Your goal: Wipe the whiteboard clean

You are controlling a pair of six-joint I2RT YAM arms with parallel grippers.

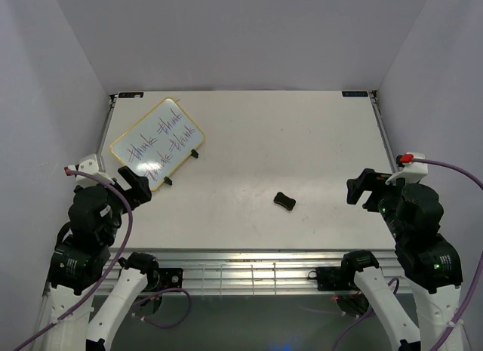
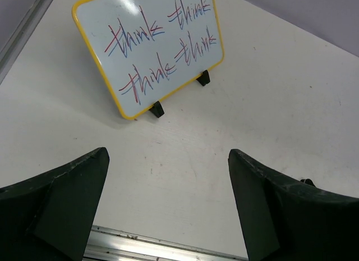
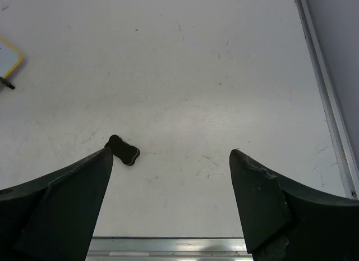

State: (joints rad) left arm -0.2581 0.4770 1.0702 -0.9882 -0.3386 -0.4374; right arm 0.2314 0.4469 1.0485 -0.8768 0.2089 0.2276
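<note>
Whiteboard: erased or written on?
Written on. The whiteboard carries two rows of red-purple handwriting across its face, seen in the left wrist and top views; the eraser lies apart from it.

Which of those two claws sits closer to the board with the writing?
The left gripper, just off the near edge of the whiteboard; the right gripper sits far off, opposite.

In the right wrist view the whiteboard [image 3: 7, 62] is cut by the picture's left edge (one corner, one foot show); in the left wrist view the eraser [image 2: 305, 182] hides almost wholly behind the left gripper [image 2: 168, 157].
</note>
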